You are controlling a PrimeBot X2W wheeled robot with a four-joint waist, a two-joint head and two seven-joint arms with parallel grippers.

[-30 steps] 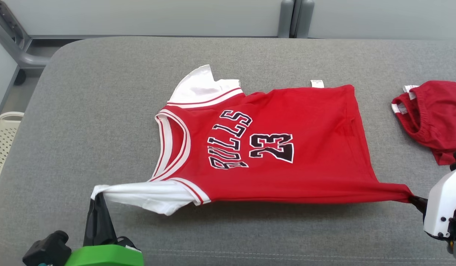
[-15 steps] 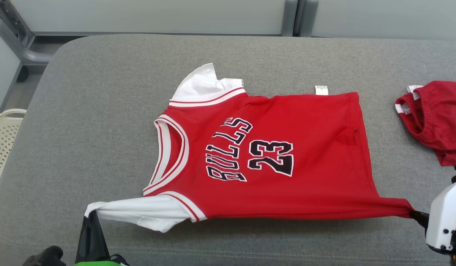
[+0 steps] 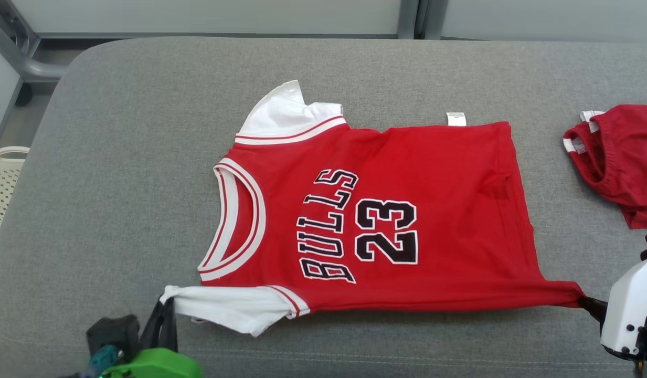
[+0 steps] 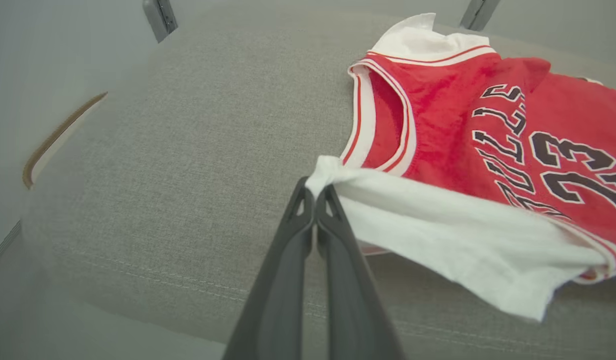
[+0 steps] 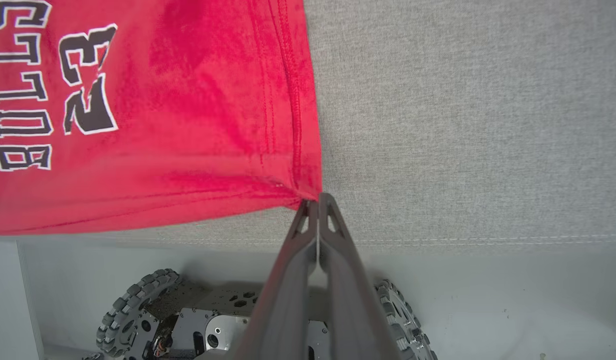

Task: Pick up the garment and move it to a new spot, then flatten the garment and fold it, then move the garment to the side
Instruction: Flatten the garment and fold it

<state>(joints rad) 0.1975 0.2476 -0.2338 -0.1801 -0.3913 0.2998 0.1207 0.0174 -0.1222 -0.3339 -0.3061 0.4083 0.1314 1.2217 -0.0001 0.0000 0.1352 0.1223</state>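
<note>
1. Across the head view, the red Bulls jersey lies front-up near the middle of the grey cushion, neck toward 9 o'clock and hem toward 3 o'clock. The left end effector, at 7 o'clock, is pinched shut on the tip of the near white sleeve. The right end effector, at 4 o'clock, is clamped on the near hem corner. The jersey's near edge runs taut between them. Red shorts lie apart at 3 o'clock, and a pale basket sits at 9 o'clock.
2. From the left wrist view, the left end effector has its fingers pressed together on a small bunch of sleeve cloth. The rest of the sleeve drapes toward 4 o'clock. The fabric looks light, thin and limp, so it will likely sag wherever it is unsupported.
3. From the right wrist view, the right end effector grips the stitched hem corner at the side seam, and the robot's wheeled base shows at 7 o'clock. Seamed corners seem the firmest places to hold. The smooth knit may slip from so small a bite, so even tension on both ends looks wise.
</note>
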